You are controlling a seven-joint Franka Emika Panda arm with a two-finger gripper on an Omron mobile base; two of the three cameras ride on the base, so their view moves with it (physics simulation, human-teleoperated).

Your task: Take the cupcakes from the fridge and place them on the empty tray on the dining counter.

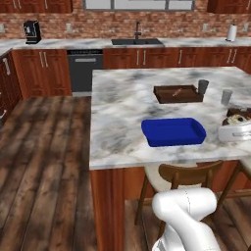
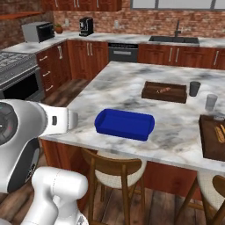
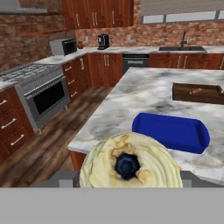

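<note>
Cupcake (image 3: 130, 162): close before the hand camera, tan swirled top with a dark centre facing the lens, sitting between the jaws.
Jaws: part open, closed on the cupcake's sides.
Tray (image 1: 173, 132): blue, on the marble worktop (image 1: 122, 103) near its front edge, long axis along that edge; nothing inside.
Wooden tray (image 1: 178, 93): further back.

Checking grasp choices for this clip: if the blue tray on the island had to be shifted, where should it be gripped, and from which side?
Probably the near long wall of the blue tray, taken from above with one finger inside and one outside. It lies flat on the marble counter, looks too wide to span, and its low upright walls are the only thin part.
</note>
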